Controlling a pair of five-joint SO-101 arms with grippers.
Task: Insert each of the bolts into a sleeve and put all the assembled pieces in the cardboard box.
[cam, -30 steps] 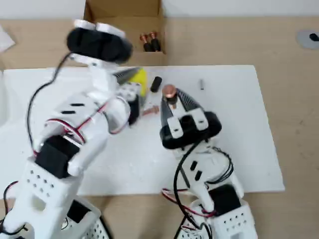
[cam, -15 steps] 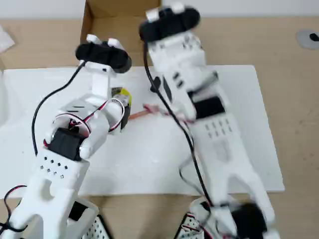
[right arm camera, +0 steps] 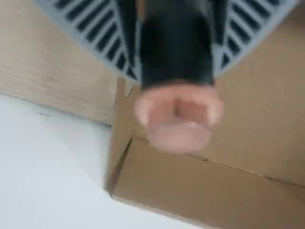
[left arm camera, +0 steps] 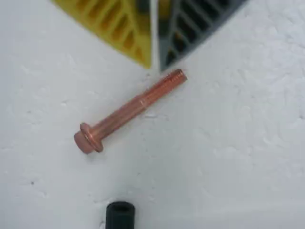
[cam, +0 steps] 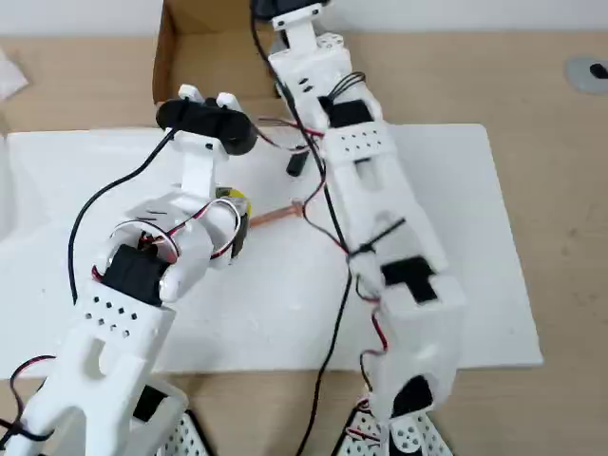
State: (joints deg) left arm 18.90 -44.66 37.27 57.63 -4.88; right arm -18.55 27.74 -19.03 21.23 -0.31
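While right fingers (right arm camera: 86, 24) clamp a sleeved bolt (right arm camera: 176, 95) over the box (right arm camera: 190, 191), the loose bolt (left arm camera: 131, 109) points threads-first at clenched left fingers (left arm camera: 109, 24)

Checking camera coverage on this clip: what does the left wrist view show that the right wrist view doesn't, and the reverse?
Left wrist view: a loose bolt lying on the white sheet, a black sleeve nearby, and the left hand close to the bolt's threaded end.
Right wrist view: the right hand clamped on a sleeved bolt over the cardboard box, with bare tabletop beside it.
Shared: the white sheet.
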